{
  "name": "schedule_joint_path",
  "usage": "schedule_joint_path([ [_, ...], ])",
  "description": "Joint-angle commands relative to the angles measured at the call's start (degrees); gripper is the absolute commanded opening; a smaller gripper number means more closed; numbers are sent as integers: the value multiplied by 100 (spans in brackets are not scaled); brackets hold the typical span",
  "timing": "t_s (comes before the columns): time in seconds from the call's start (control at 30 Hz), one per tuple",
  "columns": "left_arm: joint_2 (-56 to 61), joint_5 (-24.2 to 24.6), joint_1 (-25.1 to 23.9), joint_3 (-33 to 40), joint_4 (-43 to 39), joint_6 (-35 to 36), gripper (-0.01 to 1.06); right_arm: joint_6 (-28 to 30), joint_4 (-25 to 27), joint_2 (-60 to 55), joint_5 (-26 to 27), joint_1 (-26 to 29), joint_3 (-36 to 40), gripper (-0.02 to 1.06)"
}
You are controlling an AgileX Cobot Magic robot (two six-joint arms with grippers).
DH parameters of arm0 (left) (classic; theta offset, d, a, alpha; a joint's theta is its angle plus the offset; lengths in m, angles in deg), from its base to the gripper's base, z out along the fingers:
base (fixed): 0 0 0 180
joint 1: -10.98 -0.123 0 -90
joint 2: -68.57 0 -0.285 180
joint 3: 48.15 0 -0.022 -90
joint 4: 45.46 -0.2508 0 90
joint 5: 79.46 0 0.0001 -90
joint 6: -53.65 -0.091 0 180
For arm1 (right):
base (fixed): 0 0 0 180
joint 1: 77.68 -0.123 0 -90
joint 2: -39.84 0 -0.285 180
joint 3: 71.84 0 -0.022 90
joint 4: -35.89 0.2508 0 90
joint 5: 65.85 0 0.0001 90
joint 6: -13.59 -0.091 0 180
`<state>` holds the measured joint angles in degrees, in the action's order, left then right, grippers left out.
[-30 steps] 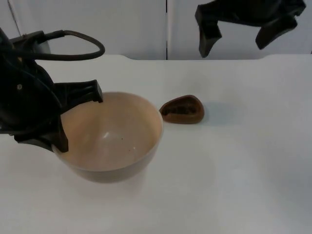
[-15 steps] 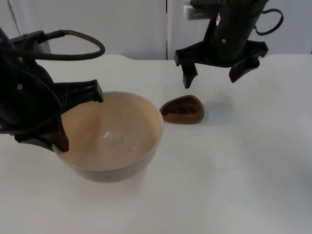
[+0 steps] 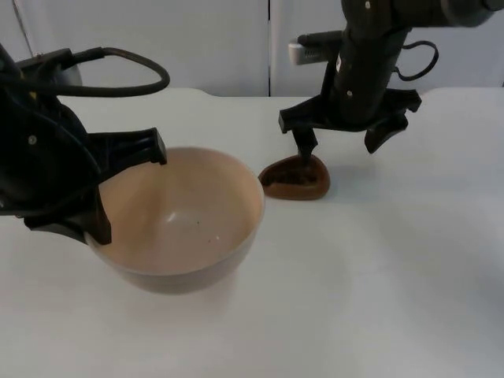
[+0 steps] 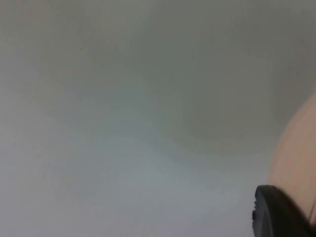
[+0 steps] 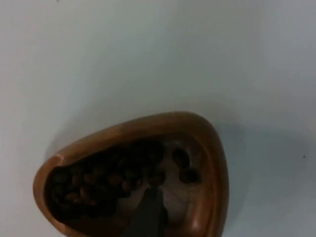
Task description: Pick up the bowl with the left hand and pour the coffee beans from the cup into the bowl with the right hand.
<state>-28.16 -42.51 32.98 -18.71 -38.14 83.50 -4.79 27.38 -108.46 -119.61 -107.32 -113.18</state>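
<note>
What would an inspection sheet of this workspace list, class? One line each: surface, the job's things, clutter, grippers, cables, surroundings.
Surface: white table, bare around the items.
Job's things: beige bowl, a few specks inside; brown cup holding coffee beans, right of the bowl.
Clutter: nothing seen.
Grippers: left gripper shut on the bowl's rim; right gripper open, one fingertip inside the cup.
Cables: left out, robot's own.
Surroundings: grey partition wall behind.

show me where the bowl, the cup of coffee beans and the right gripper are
bowl (image 3: 177, 216): top view, on its inner wall, left gripper (image 3: 126, 189) clamped on the rim.
cup (image 5: 210, 153): right wrist view, on its brown rim beside the coffee beans (image 5: 106, 182).
right gripper (image 3: 340, 142): top view, midway between its spread fingertips, over the cup.
</note>
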Motion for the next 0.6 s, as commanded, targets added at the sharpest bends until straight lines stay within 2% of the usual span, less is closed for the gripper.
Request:
schedule_joint_path([
  [0.0, 32, -41, -10, 8, 71, -2, 0, -23, -12, -2, 55, -26, -48, 83],
  [0.57, 32, -41, -10, 8, 71, -2, 0, -174, -35, -71, 212, -26, -48, 81],
])
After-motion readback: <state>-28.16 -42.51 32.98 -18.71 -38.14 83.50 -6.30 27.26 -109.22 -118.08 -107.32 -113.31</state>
